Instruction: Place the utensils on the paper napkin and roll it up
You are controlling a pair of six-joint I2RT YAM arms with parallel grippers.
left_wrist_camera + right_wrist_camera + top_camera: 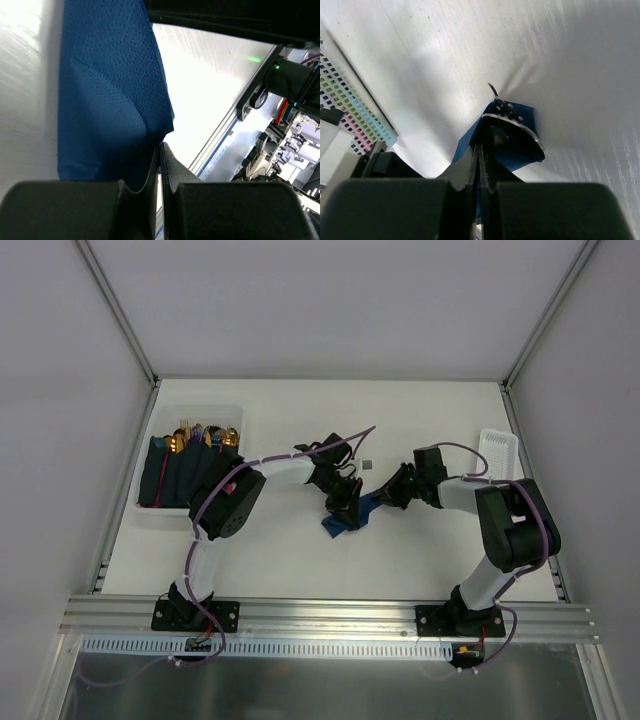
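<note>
The left tool (159, 160) is seen pressed together, and an edge of the paper napkin (110, 100) is pinched between its fingers (135, 210). From that pinch the dark blue sheet is spread ahead of the tool and to its left, creased and partly folded, lying on the white desk (560, 60).

The right tool (481, 145) is brought in from the opposite side, its fingers shut tight with barely a slit between them. The napkin bundle is met right at its tips; whether paper is caught in the slit cannot be told. Just beyond those tips, the shiny ends of the utensils (506, 111) are seen poking out of the blue folds, with a curved silver rim beside them.

From above, both tools are found close together over the middle of the desk, the napkin low between them. A small dark square (368, 465) is spotted on the desk just past both tools. A white perforated basket (350, 95) is seen well off to the right of the right tool. A bin (200, 408) of dark blue rolls (180, 475) is kept well apart from the left tool.
</note>
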